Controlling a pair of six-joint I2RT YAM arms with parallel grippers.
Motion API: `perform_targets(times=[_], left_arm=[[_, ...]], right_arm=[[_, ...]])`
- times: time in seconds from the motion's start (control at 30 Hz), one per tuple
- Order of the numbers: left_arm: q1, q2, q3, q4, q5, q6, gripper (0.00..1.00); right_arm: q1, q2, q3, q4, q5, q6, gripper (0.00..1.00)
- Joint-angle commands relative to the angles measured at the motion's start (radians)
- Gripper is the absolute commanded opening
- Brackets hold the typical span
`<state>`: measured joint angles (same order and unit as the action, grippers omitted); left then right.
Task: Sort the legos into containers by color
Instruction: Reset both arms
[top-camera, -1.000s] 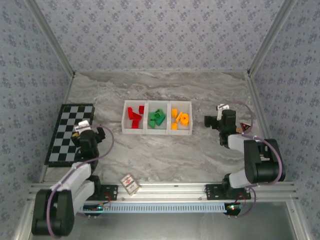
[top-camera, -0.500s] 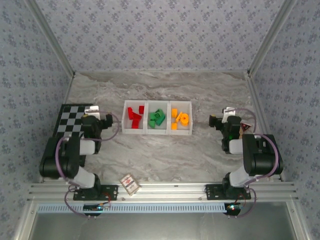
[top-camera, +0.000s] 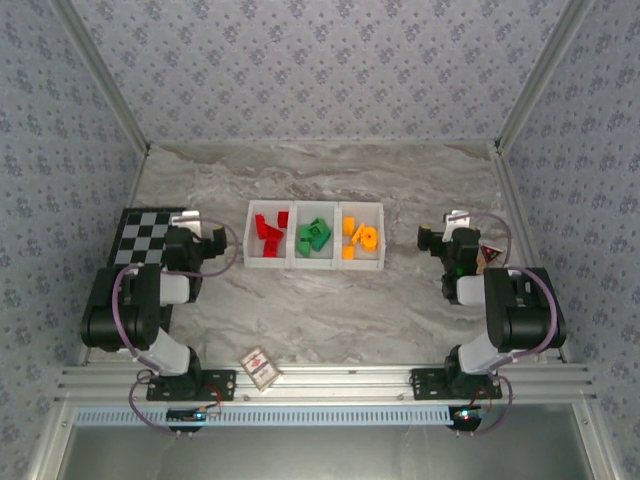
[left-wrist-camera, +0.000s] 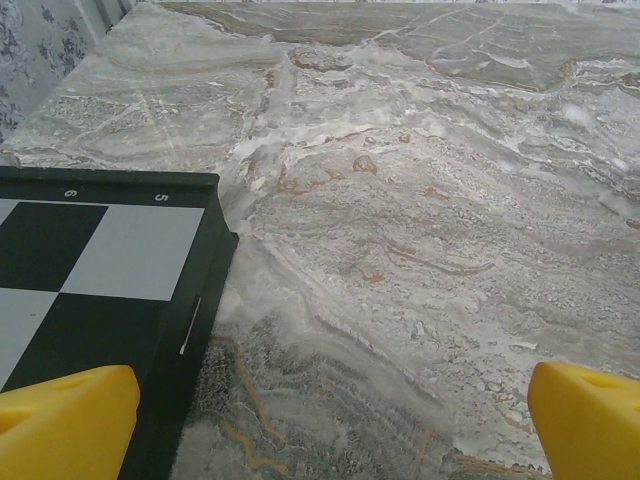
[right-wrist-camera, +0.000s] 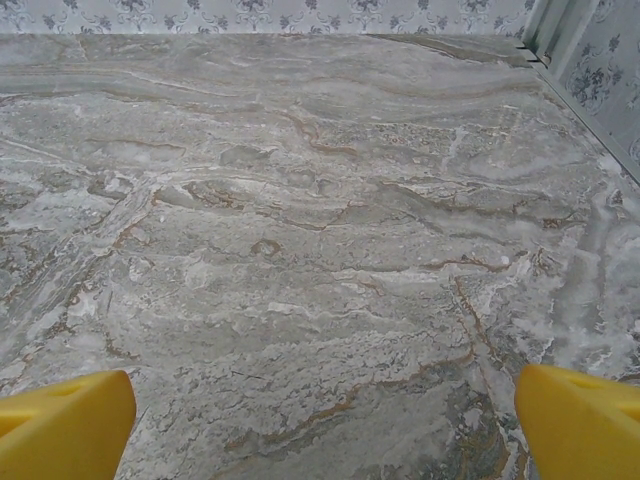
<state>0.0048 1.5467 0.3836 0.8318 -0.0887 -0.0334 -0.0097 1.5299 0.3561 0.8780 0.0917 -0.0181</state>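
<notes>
Top external: legos (top-camera: 317, 236) colour-sorted in containers (top-camera: 314, 266), frame centre. Released, empty: left claw (top-camera: 214, 241) and right claw (top-camera: 424, 238), flanking.

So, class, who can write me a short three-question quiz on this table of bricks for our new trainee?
1. True or false: the green bricks lie in the middle bin of the white tray.
2. Which colour fills the bin nearest the checkerboard? A) orange B) red C) green
3. What is the left hand or the right hand holding?

Key: 1. True. 2. B, the red bricks. 3. Nothing; both hands are open.
</notes>
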Motion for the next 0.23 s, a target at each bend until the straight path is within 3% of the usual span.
perform_targets(times=[0.0,0.2], left_arm=[[-0.003,-0.011,0.021,-0.001,0.024,0.018,1.0],[-0.004,-0.012,0.022,-0.005,0.023,0.019,1.0]], right_arm=[[-0.002,0.007,0.024,-0.019,0.016,0.002,1.0],[-0.003,0.006,0.021,-0.016,0.017,0.001,1.0]])
